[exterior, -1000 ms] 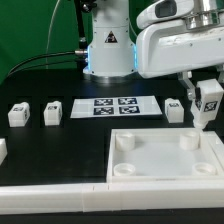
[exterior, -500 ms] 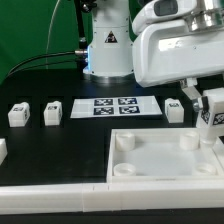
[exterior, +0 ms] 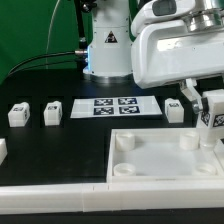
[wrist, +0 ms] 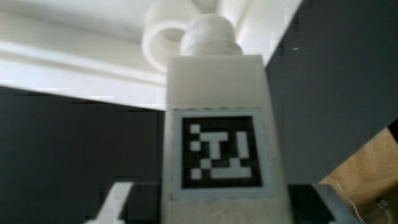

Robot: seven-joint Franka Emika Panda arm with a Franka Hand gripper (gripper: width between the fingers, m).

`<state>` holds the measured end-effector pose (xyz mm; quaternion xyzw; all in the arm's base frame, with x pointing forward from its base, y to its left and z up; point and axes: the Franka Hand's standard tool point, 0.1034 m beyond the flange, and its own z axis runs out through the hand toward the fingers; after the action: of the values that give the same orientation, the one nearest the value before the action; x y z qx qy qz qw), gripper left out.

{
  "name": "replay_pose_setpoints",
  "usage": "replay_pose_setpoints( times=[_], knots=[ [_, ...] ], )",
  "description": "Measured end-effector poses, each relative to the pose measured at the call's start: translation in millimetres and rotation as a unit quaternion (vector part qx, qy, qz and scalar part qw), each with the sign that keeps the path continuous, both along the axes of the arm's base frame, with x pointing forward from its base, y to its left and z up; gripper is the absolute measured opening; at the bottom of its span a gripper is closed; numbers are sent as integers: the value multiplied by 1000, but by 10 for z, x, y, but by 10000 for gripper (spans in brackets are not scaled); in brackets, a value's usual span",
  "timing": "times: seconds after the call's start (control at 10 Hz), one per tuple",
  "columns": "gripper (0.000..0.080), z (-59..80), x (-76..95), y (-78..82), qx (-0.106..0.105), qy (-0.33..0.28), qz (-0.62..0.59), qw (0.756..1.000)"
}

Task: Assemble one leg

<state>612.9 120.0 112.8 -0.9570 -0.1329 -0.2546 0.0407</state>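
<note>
The gripper [exterior: 211, 103] is clamped on 1 leg [exterior: 212, 120] at the frame's right, by the panel [exterior: 160, 172]. Insertion seems in hand: next, align it with the corner socket [exterior: 189, 142] and lower.

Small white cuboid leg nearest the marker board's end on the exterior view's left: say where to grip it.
Grip the small white plastic cuboid leg across its two side faces, coming straight down: it stands on the black table, top free, sides unobstructed.
</note>
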Motion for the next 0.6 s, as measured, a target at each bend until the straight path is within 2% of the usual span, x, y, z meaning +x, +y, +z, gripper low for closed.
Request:
replay_pose_setpoints(
  times=[0.2,0.4,0.6],
  knots=[
    [294,2,185,-43,1,-5,-3,1000],
    [294,-39,251,-12,3,-7,-2,1000],
    [294,-115,243,-65,1,-4,-3,1000]
  ],
)
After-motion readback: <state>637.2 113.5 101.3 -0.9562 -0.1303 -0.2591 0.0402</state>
